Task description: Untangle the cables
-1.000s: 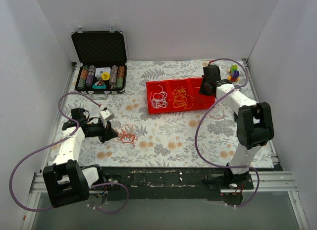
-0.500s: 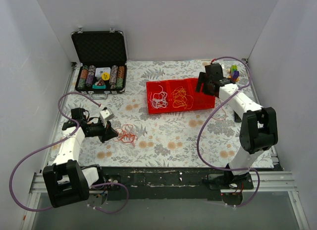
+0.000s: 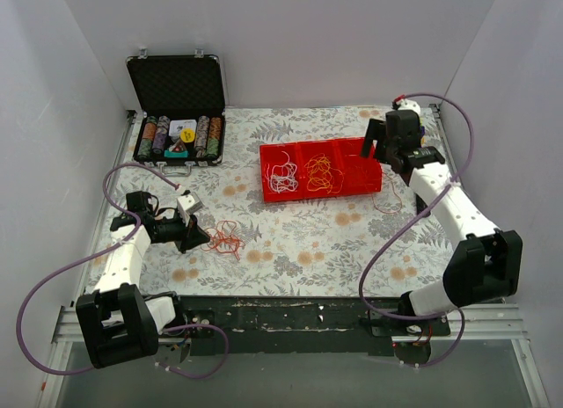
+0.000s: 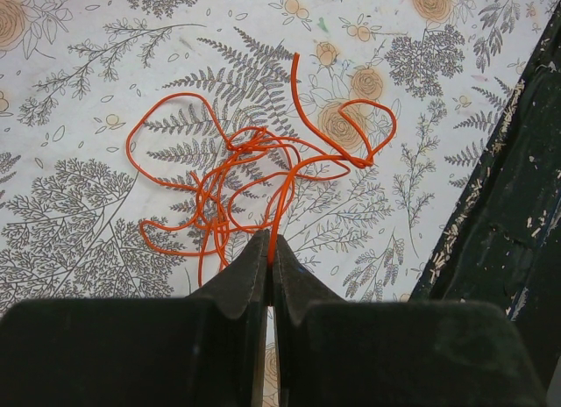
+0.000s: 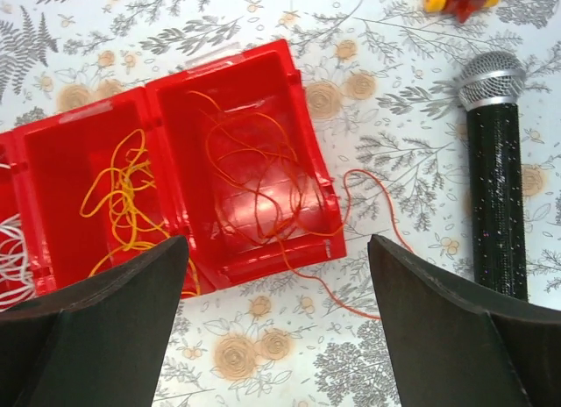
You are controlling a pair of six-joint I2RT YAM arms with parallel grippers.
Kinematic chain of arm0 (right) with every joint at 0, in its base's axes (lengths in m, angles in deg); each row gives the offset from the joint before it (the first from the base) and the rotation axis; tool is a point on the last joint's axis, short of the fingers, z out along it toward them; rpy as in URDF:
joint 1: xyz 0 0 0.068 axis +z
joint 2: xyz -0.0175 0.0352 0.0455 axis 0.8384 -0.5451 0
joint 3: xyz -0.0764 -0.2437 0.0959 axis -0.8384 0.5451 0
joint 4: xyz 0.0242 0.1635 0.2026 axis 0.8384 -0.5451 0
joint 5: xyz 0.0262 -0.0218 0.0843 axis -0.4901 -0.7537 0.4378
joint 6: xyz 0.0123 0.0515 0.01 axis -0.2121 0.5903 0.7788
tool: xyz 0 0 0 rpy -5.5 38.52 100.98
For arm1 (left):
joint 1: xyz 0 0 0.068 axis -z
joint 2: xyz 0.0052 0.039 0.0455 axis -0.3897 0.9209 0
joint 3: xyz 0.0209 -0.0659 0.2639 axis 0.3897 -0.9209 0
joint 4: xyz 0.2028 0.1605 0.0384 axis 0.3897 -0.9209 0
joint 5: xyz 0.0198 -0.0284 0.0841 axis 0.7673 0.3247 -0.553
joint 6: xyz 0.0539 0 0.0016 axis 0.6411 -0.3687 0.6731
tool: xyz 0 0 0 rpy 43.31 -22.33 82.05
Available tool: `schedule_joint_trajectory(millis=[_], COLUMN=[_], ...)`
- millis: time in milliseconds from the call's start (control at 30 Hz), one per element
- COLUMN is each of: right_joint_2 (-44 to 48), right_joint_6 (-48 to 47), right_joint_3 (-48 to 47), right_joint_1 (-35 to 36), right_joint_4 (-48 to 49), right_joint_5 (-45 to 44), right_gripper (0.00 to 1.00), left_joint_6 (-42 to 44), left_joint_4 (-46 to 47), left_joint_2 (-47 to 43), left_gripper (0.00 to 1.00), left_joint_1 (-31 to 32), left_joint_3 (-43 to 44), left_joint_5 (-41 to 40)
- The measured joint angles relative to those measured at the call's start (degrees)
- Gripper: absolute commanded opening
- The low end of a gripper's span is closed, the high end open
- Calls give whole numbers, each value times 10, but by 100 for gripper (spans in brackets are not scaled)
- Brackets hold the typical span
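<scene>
Floral table [image 3: 299,241] carries red tray [image 5: 245,268], case [image 3: 176,83] (open), microphone [image 5: 495,188], orange cables [image 4: 250,144].

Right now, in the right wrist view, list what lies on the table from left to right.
white cables in the red tray's left compartment → yellow cables in the middle one → red-orange cables in the right one → microphone

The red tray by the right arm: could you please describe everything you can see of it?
The red tray looks like glossy plastic, with three open compartments in a row. It lies flat on the flowered tablecloth. White wires lie in the left compartment, yellow wires the middle, thin orange wires the right; one of them trails over the rim onto the cloth.
</scene>
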Motion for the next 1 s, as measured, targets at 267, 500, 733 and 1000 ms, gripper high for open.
schedule_joint_trajectory(millis=[267, 500, 733, 1000], right_joint_2=[107, 92, 41, -3], right_joint_6=[47, 76, 71, 39], right_joint_3=[224, 293, 293, 294], right_joint_1=[-10, -10, -10, -8], right_joint_4=[12, 29, 87, 140], right_joint_5=[-2, -2, -10, -4], right_gripper=[70, 53, 45, 57], left_joint_6=[0, 0, 0, 0], left_joint_4=[0, 0, -1, -2], left_joint_2=[0, 3, 3, 5], left_gripper=[0, 0, 0, 0], left_joint_1=[0, 0, 0, 1], left_joint_3=[1, 13, 13, 13], left_joint_5=[0, 0, 0, -1])
